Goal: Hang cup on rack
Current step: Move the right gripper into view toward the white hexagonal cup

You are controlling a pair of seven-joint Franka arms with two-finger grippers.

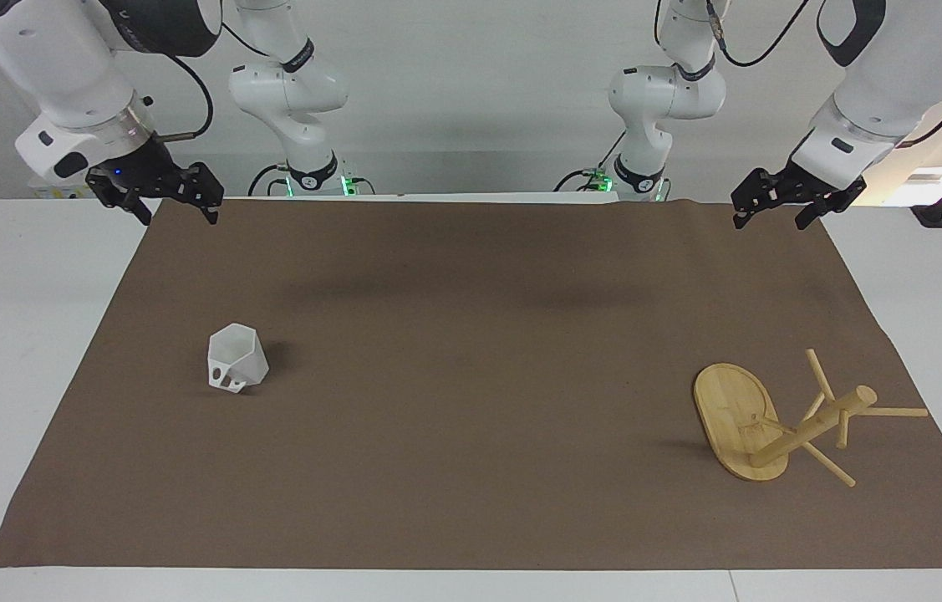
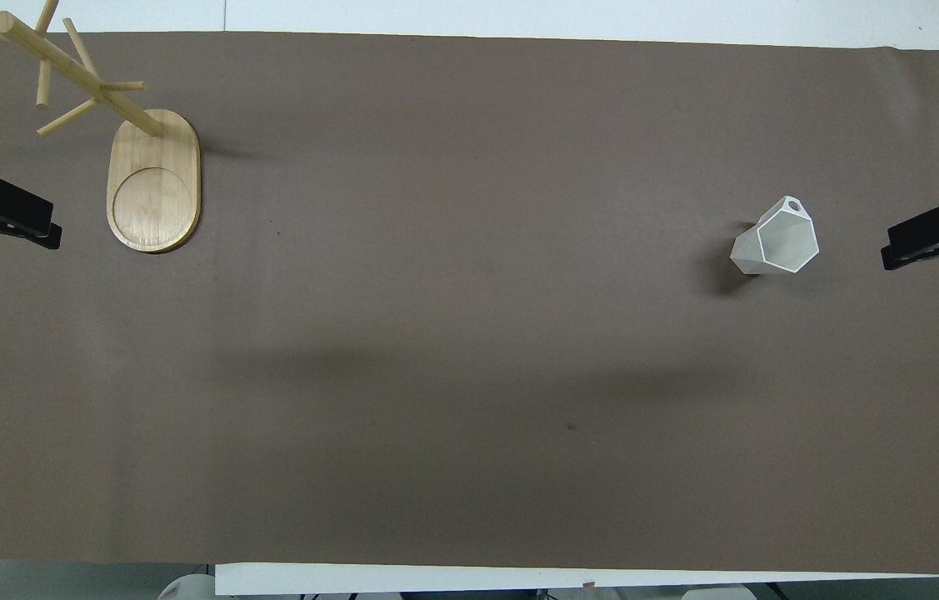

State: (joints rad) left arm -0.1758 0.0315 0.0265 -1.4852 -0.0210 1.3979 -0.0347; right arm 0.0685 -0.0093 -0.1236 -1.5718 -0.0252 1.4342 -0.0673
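White cup (image 1: 236, 358) upright; bamboo rack (image 1: 751, 428) standing apart

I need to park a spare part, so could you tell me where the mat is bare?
The whole stretch of mat between the cup and the rack is bare. The rack stands near the left arm's end. Both grippers, left and right, wait over the mat's short ends.

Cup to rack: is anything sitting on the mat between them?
Nothing visible does. Only bare brown mat lies between the small white faceted cup and the light bamboo mug rack. Both tools, right and left, wait raised over the mat's short ends.
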